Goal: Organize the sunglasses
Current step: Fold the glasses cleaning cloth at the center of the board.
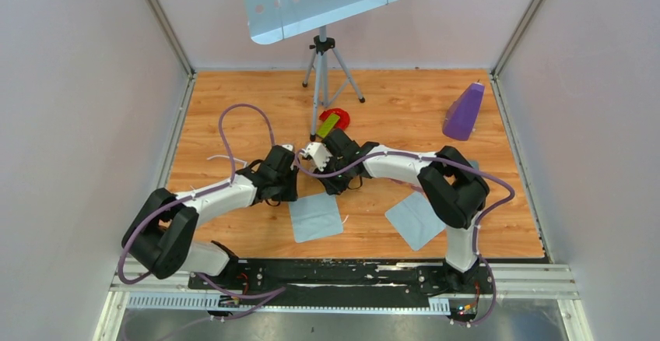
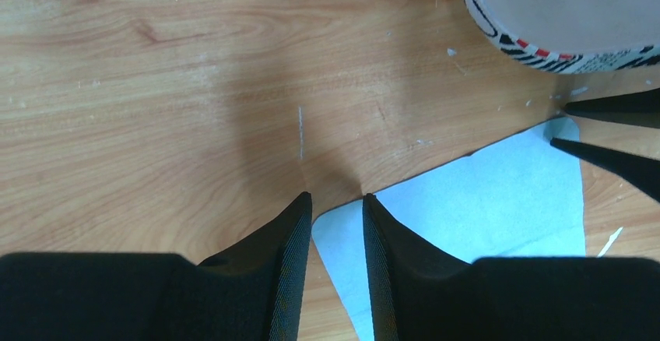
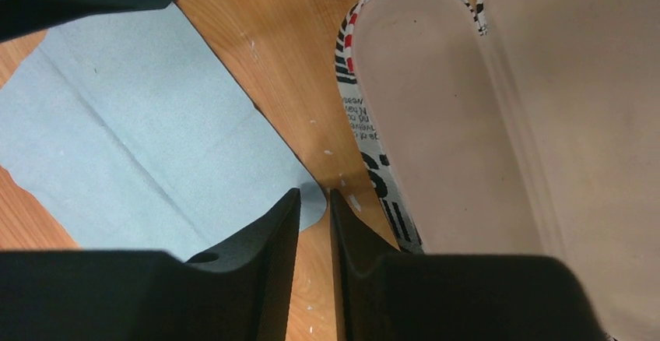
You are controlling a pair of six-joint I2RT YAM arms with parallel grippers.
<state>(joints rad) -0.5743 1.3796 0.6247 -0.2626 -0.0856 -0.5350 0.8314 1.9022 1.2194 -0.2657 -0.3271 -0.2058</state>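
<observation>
The sunglasses are out of view in all frames. A light blue cloth (image 1: 315,218) lies flat on the wooden table. My left gripper (image 2: 336,195) points down at one far corner of the cloth (image 2: 482,201), open by a narrow gap with the corner between its tips. My right gripper (image 3: 314,191) stands over the neighbouring corner of the cloth (image 3: 132,123), its jaws a thin slit apart with wood showing between them. An open case (image 3: 436,138) with a pale pink lining and a black, white and red rim lies just beyond the cloth, seen also in the left wrist view (image 2: 560,14).
A second blue cloth (image 1: 416,220) lies under the right arm. A red and green object (image 1: 333,121) sits behind the case (image 1: 315,152), near a tripod stand (image 1: 321,68). A purple object (image 1: 465,111) stands at the back right. Walls enclose the table.
</observation>
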